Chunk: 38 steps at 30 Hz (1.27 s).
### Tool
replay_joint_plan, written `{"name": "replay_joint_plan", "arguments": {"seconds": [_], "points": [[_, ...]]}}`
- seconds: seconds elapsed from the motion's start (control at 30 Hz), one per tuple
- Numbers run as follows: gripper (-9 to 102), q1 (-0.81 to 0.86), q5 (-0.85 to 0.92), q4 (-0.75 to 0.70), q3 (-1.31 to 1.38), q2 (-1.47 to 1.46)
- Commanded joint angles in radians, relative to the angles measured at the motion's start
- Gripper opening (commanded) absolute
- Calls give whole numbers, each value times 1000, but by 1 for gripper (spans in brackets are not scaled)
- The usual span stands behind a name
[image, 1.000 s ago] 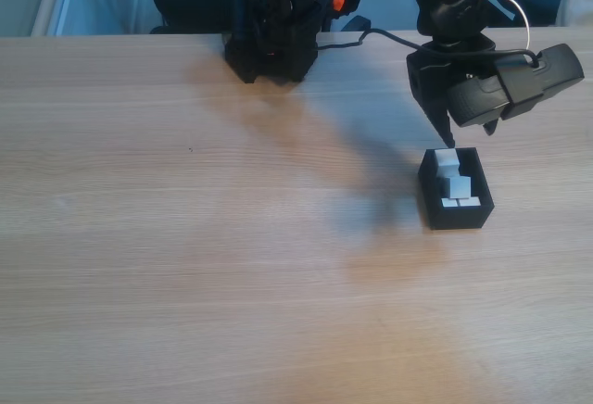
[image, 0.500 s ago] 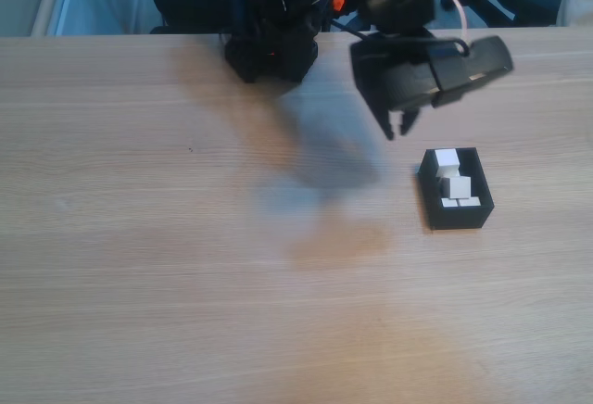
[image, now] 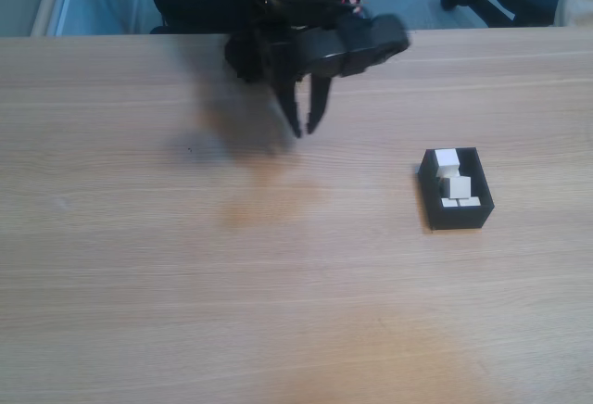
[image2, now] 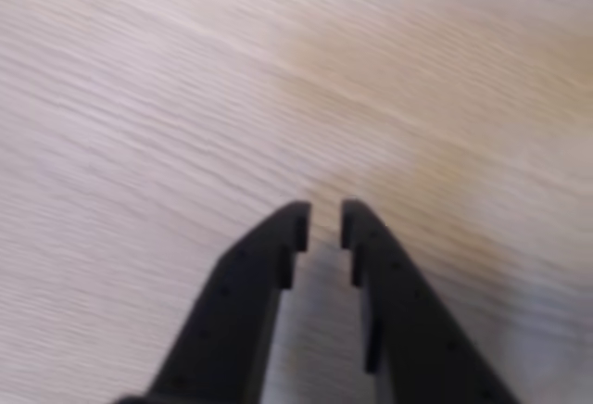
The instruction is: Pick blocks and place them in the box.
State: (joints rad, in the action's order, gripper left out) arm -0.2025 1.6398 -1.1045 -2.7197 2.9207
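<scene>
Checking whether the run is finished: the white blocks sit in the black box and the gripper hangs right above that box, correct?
Not quite. The blocks do sit in the box, but the fixed view shows the gripper hanging above bare table, well left of the box.

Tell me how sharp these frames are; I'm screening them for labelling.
Fixed view: gripper and arm smeared by motion blur, box and blocks crisp. Wrist view: soft throughout, table grain streaked, gripper edges fuzzy.
</scene>
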Motion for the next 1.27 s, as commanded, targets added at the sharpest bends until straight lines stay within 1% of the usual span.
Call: {"name": "replay_joint_plan", "arguments": {"seconds": [0.0,0.1,0.2,0.27,0.33,0.37,0.5,0.63,0.9,1.23], "points": [[0,83,17,-69,-69,126],[0,150,18,-130,-207,311],[0,175,-34,-183,-321,443],[0,164,-71,-170,-394,485],[0,149,-98,-117,-466,488],[0,146,-100,-112,-489,489],[0,97,-163,-219,-491,489],[0,95,-193,-318,-491,489],[0,97,-221,-313,-491,489],[0,100,-210,-313,-491,489]]}}
